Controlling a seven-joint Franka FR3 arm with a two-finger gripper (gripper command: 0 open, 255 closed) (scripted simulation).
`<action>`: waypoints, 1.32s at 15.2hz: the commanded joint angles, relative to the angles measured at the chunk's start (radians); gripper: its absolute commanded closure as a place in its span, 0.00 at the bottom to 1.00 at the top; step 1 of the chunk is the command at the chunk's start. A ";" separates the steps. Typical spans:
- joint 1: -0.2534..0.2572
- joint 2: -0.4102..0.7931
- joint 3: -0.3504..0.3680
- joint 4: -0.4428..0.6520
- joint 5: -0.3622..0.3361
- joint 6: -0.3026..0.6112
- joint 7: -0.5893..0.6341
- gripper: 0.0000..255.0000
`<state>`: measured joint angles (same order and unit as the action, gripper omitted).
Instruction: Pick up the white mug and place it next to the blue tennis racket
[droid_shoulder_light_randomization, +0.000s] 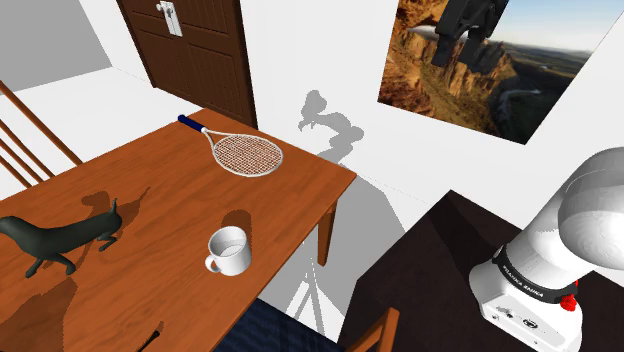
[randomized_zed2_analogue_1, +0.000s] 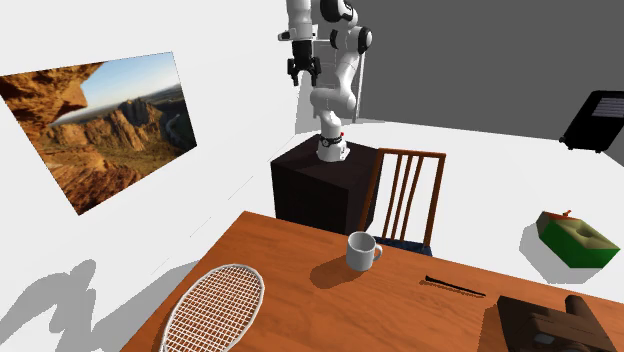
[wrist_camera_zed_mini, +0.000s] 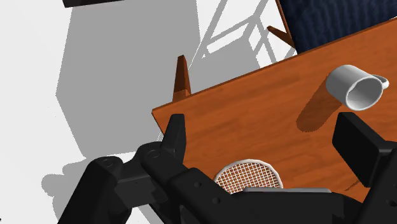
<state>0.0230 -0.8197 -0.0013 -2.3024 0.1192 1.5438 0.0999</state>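
A white mug stands upright on the brown wooden table, near the edge closest to the stand, its handle toward the shoulder view's lower left. The tennis racket, white-framed with a blue handle, lies flat near the table's far corner. My gripper hangs high in the air out in front of the stand, far from the table, open and holding nothing. In the wrist view the fingers stand wide apart, with the mug and the racket head far below. The second exterior view has the gripper, mug and racket.
A black animal figure and a dark pen also lie on the table. A wooden chair stands between the table and the dark stand. Another chair is at the far side. A green box sits on the floor.
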 joint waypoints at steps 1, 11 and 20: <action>0.000 0.000 0.000 0.000 0.000 0.000 0.000 0.00; 0.034 0.138 0.185 -0.136 0.085 0.288 0.168 0.00; 0.042 0.391 0.354 -0.140 0.103 0.555 0.333 0.00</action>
<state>0.0652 -0.4652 0.3316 -2.4426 0.2235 2.0600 0.4110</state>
